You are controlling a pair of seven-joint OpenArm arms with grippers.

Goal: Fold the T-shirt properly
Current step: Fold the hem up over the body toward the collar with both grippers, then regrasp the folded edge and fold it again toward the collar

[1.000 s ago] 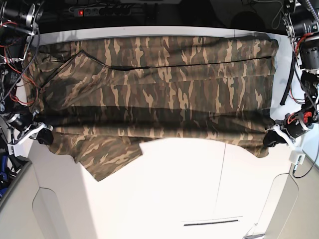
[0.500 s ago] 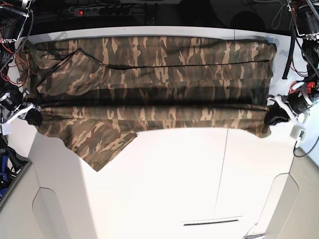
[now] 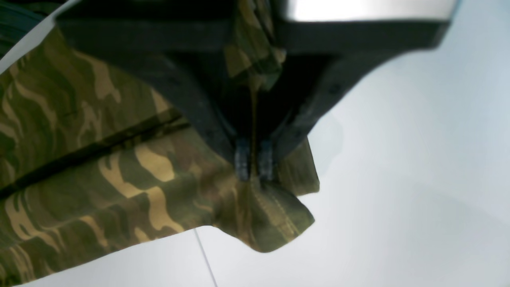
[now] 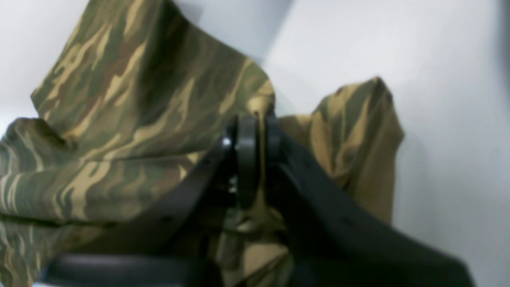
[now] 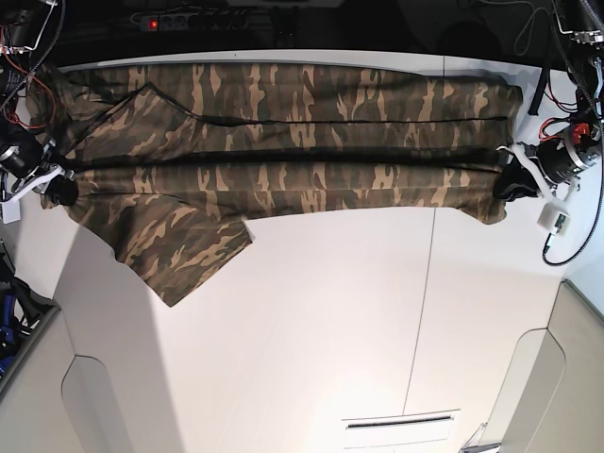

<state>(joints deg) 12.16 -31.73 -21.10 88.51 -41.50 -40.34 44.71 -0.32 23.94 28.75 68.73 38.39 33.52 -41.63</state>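
The camouflage T-shirt (image 5: 283, 142) lies spread across the far part of the white table (image 5: 330, 330), folded lengthwise, with one sleeve (image 5: 184, 250) hanging toward the front left. My left gripper (image 5: 514, 186) is shut on the shirt's front right corner; the left wrist view shows its fingertips (image 3: 242, 159) pinching the hem (image 3: 275, 215). My right gripper (image 5: 64, 192) is shut on the shirt's front left edge; the right wrist view shows its pads (image 4: 247, 155) clamping bunched fabric (image 4: 139, 119).
A seam line (image 5: 420, 311) runs down the table right of centre. A power strip (image 5: 189, 19) and cables lie beyond the back edge. A small white box (image 5: 552, 217) sits by the left arm. Grey panels (image 5: 38, 396) flank the front corners.
Both grippers have carried the shirt's front edge farther back across the table, narrowing the fold. The hanging sleeve moved back with it.
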